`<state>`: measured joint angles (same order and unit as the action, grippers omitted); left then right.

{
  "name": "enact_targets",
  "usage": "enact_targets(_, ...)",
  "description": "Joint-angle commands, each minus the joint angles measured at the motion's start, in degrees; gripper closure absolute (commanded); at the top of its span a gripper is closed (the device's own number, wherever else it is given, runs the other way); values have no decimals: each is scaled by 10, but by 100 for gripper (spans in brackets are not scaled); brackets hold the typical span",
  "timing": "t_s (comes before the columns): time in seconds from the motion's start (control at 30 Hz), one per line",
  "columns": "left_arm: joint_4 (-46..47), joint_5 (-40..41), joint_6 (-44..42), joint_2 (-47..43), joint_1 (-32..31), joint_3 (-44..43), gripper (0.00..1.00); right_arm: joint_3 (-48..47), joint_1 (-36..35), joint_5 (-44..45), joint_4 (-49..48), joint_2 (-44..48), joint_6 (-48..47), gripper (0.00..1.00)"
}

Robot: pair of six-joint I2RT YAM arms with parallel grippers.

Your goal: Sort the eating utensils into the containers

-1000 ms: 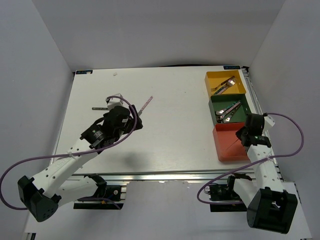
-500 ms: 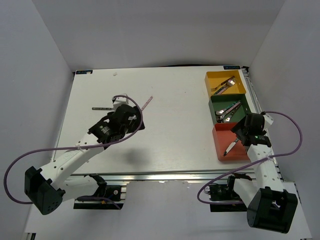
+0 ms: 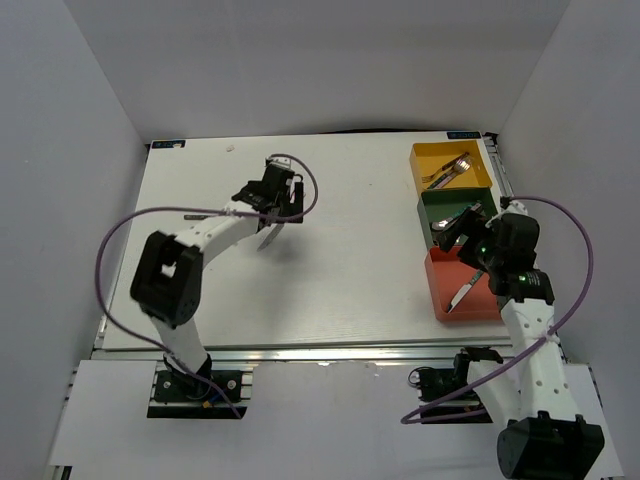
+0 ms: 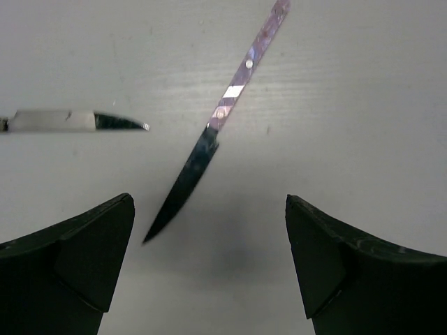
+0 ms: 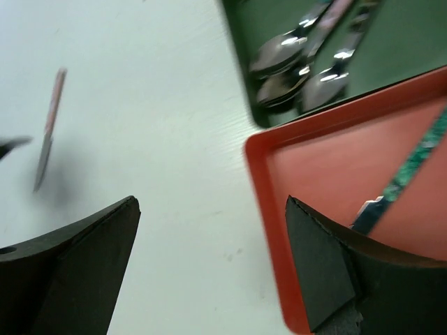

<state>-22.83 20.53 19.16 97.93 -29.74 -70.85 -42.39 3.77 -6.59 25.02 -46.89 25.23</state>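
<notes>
A knife with a pink-purple patterned handle (image 4: 237, 91) lies slanted on the white table, its blade tip between my left gripper's (image 4: 209, 244) wide-apart fingers. That gripper (image 3: 272, 205) hovers over it, open and empty. Another knife's blade (image 4: 84, 121) lies just left of it. My right gripper (image 5: 209, 237) is open and empty above the red bin's (image 5: 269, 209) left rim. Inside this bin lies a teal-handled knife (image 5: 408, 171) (image 3: 462, 292). The green bin (image 3: 432, 205) holds several spoons (image 5: 293, 63), and the yellow bin (image 3: 420, 160) holds forks (image 3: 448, 170).
The three bins stand in a column along the table's right edge, yellow farthest and red nearest. A purple cable (image 3: 150, 215) loops off the left arm above the table's left part. White walls close in the table on three sides.
My right gripper opened and let the teal-handled knife fall into the red bin, then drew up and left. The left arm reached forward and right, over the pink-handled knife.
</notes>
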Motion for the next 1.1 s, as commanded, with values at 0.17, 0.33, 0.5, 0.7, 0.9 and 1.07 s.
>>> enact_targets(0.17, -46, -128, -112, 235, 63, -235, 12, -43, -37, -152, 61, 39, -53, 11)
enact_targets(0.33, -54, -162, -114, 288, 73, -272, 20, -67, -37, -165, 76, 52, -56, 11)
enact_targets(0.5, -33, -182, -97, 290, 72, -233, 43, -94, -37, -172, 79, 48, -54, 11)
enact_targets(0.7, -4, -160, -66, 241, 33, -136, 89, -44, -37, -285, -10, 38, -11, 11)
enact_targets(0.9, 31, -112, 17, 82, -64, -15, 100, 76, -80, -321, -238, 34, 143, 11)
enact_targets(1.07, 181, -182, 123, -102, -123, 117, 100, 101, -168, -146, -269, 2, 245, 16)
